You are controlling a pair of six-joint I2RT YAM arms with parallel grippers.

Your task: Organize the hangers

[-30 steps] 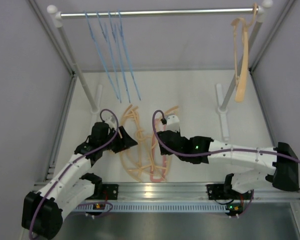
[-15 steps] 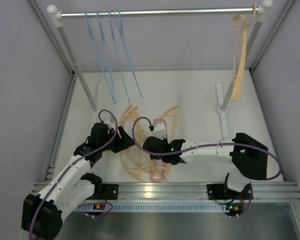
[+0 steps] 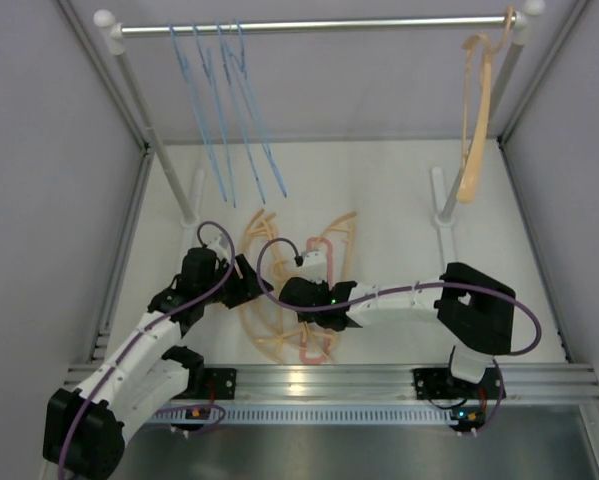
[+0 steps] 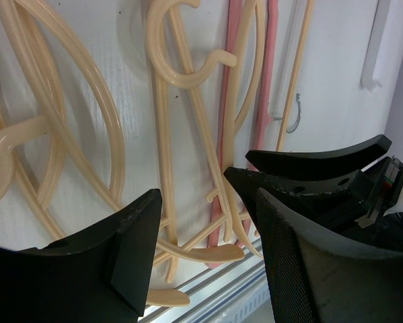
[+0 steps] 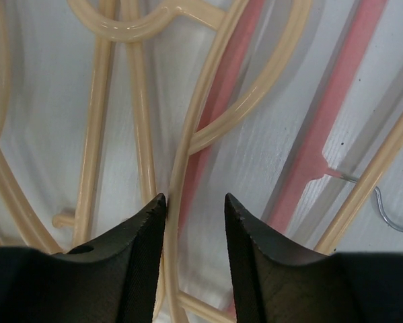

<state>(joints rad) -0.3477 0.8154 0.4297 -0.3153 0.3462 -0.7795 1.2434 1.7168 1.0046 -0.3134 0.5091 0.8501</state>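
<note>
The left jaws stand apart over the peach hangers (image 4: 184,76), which lie in a heap on the worktop (image 3: 379,180), and they hold nothing. The right jaws are slightly apart with one peach bar between them, beside the pink hanger (image 5: 319,141).

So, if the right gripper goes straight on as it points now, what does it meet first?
Probably the peach hanger arm lined up between the open fingers of the right gripper, with the pink-red hanger just under it. Depth is unclear.
</note>
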